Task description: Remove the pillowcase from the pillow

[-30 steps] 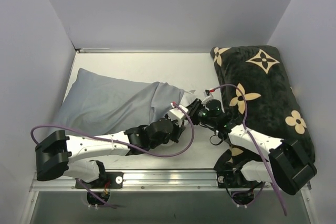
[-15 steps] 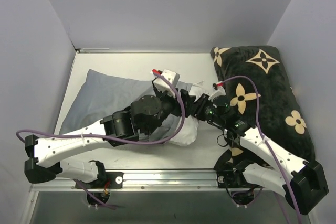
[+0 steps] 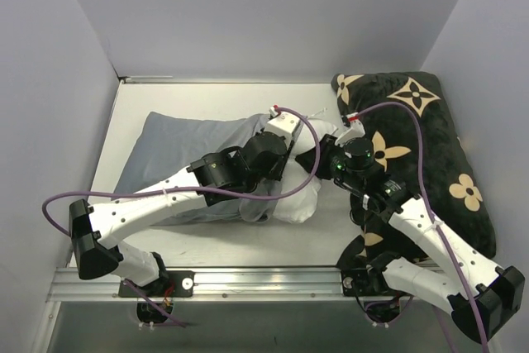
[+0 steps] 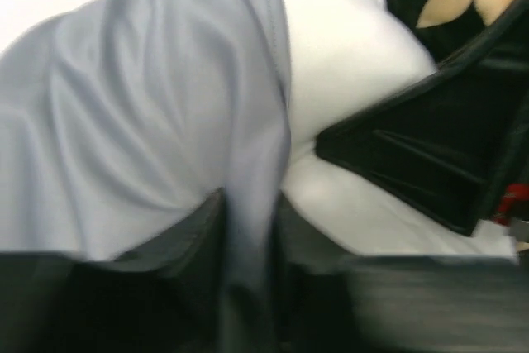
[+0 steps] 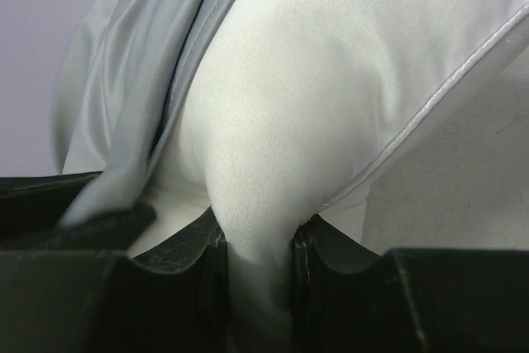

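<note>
The pillow [image 3: 299,201] lies long-ways on the table [image 3: 207,103], from 9 o'clock to 3 o'clock, and its white end pokes out of the pillowcase [image 3: 188,153] at 3 o'clock. The left hand [image 4: 248,274] pinches the pillowcase edge. The right hand [image 5: 256,279] squeezes the bare pillow — so I think the pillowcase must slide off toward 9 o'clock.

black cushion [image 3: 430,146] | beige flower motifs | on table [image 3: 198,101], right side, along the wall [image 3: 488,47]
</note>
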Controlling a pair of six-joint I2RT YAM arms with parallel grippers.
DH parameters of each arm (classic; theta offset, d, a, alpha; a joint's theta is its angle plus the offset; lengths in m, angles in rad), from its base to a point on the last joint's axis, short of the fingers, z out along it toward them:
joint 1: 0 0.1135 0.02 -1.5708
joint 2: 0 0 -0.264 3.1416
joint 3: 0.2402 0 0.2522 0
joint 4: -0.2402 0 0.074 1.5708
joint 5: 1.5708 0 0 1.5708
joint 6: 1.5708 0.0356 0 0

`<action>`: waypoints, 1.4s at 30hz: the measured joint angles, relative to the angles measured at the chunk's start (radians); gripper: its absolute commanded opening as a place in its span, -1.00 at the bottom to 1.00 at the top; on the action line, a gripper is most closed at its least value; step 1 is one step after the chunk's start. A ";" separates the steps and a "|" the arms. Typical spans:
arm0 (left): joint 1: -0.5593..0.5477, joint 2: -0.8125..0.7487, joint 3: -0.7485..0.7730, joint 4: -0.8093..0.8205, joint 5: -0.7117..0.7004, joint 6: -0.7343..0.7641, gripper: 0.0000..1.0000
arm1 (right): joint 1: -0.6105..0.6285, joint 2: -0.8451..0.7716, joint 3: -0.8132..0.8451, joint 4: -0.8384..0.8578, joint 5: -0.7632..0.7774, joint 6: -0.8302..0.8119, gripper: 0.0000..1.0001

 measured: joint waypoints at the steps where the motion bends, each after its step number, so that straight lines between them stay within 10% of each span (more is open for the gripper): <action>1: 0.004 0.000 0.001 -0.008 -0.006 -0.003 -0.62 | 0.000 0.000 0.012 -0.014 0.001 -0.003 -1.00; 4: 0.033 -0.011 0.003 -0.022 -0.043 -0.018 -1.00 | 0.000 0.000 0.053 -0.055 0.010 -0.018 -1.00; 20: 0.496 -0.266 -0.414 0.169 -0.019 -0.320 -1.00 | -0.088 -0.088 0.202 -0.237 -0.004 -0.054 -1.00; 29: 0.698 -0.168 -0.357 0.243 0.177 -0.366 -0.45 | -0.155 -0.003 0.409 -0.329 -0.116 -0.051 -1.00; 33: 0.798 -0.137 -0.328 0.256 0.246 -0.344 0.33 | -0.177 0.103 0.610 -0.377 -0.133 -0.066 -1.00; 36: 0.795 -0.146 -0.328 0.276 0.270 -0.291 0.54 | -0.194 0.171 0.733 -0.385 -0.140 -0.074 -1.00; 37: 0.780 -0.154 -0.328 0.278 0.275 -0.271 0.94 | -0.198 0.188 0.760 -0.386 -0.140 -0.076 -1.00; 42: 0.700 -0.254 -0.344 0.283 0.280 -0.189 0.95 | -0.212 0.248 0.827 -0.395 -0.139 -0.080 -1.00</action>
